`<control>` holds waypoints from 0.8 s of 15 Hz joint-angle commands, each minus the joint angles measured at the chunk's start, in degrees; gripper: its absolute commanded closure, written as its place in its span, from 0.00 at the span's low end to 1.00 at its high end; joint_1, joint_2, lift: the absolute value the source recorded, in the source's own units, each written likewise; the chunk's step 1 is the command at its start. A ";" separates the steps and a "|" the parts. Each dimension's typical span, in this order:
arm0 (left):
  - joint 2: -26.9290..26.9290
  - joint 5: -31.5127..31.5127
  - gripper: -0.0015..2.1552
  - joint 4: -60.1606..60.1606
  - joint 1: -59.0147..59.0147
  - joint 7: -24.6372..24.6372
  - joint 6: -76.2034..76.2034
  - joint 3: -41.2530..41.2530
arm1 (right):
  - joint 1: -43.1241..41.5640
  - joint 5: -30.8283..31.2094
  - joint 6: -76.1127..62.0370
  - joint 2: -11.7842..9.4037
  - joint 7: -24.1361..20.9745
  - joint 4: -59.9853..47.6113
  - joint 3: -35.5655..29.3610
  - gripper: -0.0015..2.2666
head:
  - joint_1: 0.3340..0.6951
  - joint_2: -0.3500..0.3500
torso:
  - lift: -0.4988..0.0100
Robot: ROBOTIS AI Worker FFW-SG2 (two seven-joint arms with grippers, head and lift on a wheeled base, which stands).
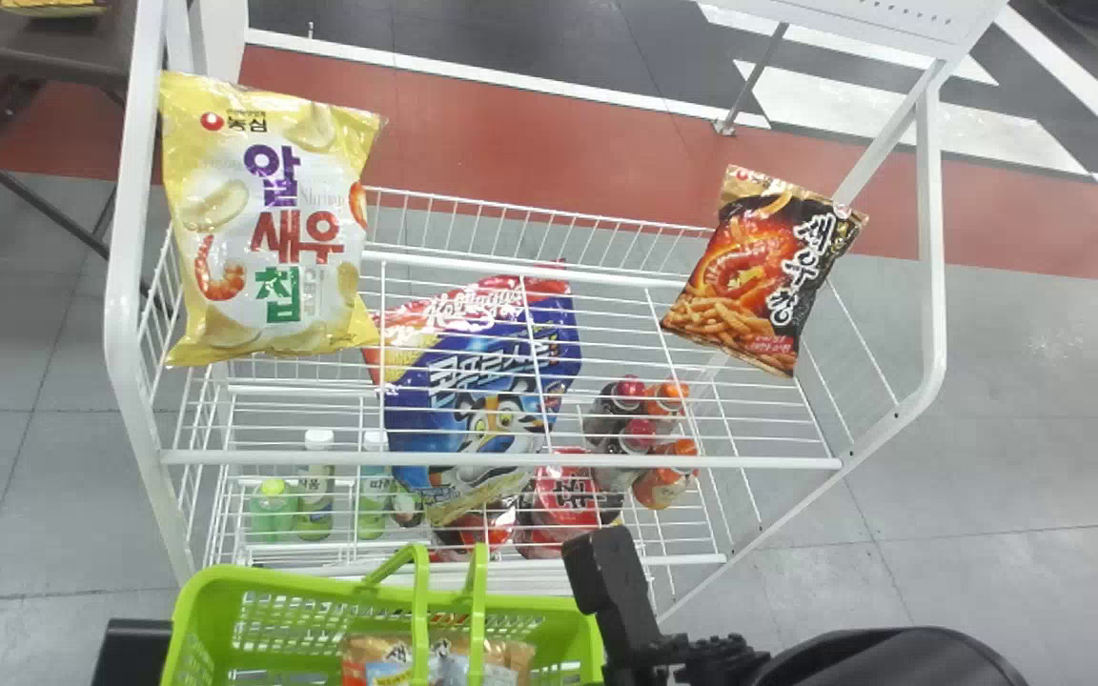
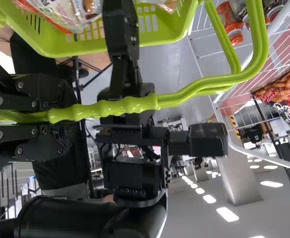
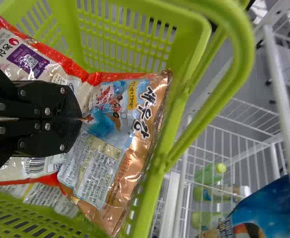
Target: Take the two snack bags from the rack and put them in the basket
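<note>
by the right gripper point(image 1: 611, 591), a brown snack bag point(image 3: 117, 139) is pinched in the green basket point(image 3: 202, 39), over a red-edged bag point(image 3: 30, 62), while the handles point(image 2: 209, 84) are clasped by the left gripper point(image 2: 60, 116).

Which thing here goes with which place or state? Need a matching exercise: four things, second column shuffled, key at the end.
Column one
1. Yellow snack bag
2. Left gripper
3. Dark snack bag with red
4. Tan-edged snack bag

Column two
A. Inside the green basket, with the right gripper at it
B. At the right side of the white rack in the head view
C. At the rack's left side in the head view
D. Fingers closed around the basket handle

Pairs: 1-C, 2-D, 3-B, 4-A
</note>
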 commanded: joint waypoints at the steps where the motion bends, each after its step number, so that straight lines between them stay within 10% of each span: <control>1: -0.68 0.00 0.73 0.06 0.09 -0.10 -0.01 0.34 | 0.44 4.35 1.99 -0.36 -0.02 -2.23 -0.21 0.00 | 1.00 0.00 | 0.96; 7: -0.68 -0.26 0.73 0.15 -0.35 0.17 -0.01 0.17 | 4.57 -1.72 1.99 -0.36 1.30 -12.51 -12.34 0.02 | 1.00 0.00 | 0.96; 12: -0.68 -0.26 0.73 1.20 0.00 -0.10 -1.60 0.60 | 10.81 -1.89 -42.78 3.59 1.30 -12.34 -14.63 0.03 | 1.00 0.00 | 0.96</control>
